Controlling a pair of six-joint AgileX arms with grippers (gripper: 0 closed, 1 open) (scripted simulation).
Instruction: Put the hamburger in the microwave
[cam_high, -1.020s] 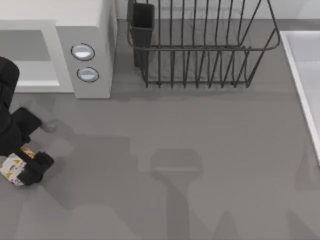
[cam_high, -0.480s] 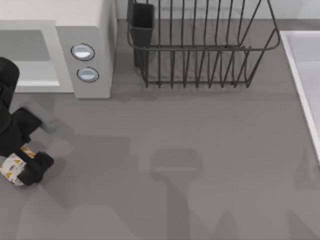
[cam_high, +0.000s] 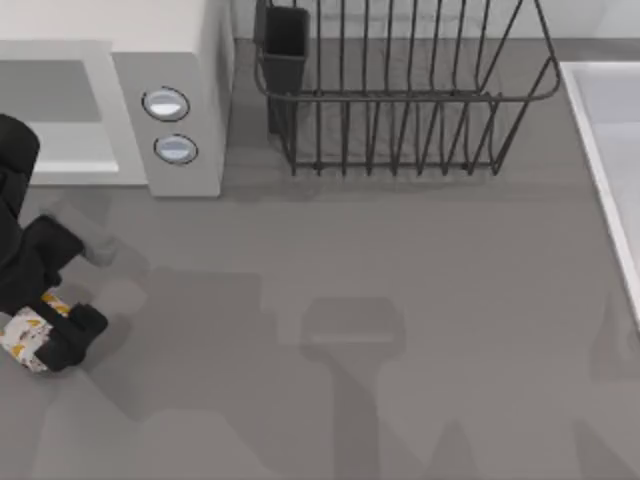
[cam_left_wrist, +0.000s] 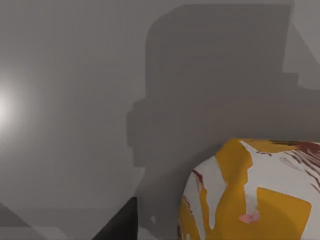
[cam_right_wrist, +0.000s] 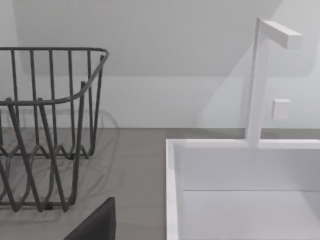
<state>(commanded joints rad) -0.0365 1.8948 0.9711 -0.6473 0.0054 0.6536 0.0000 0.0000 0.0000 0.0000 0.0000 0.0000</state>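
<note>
Hamburger (cam_high: 24, 333) clamped in our left gripper (cam_high: 45, 335), below-left of microwave (cam_high: 170, 90); carry into open cavity remains.

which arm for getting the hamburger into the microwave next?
Left. Its end effector is at the hamburger by the table's left edge, just in front of the microwave and its open cavity. The right arm's camera faces the dish rack and sink.

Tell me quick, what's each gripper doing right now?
Left gripper: shut on the hamburger, at the table's left edge.
Right gripper: holding nothing.
</note>
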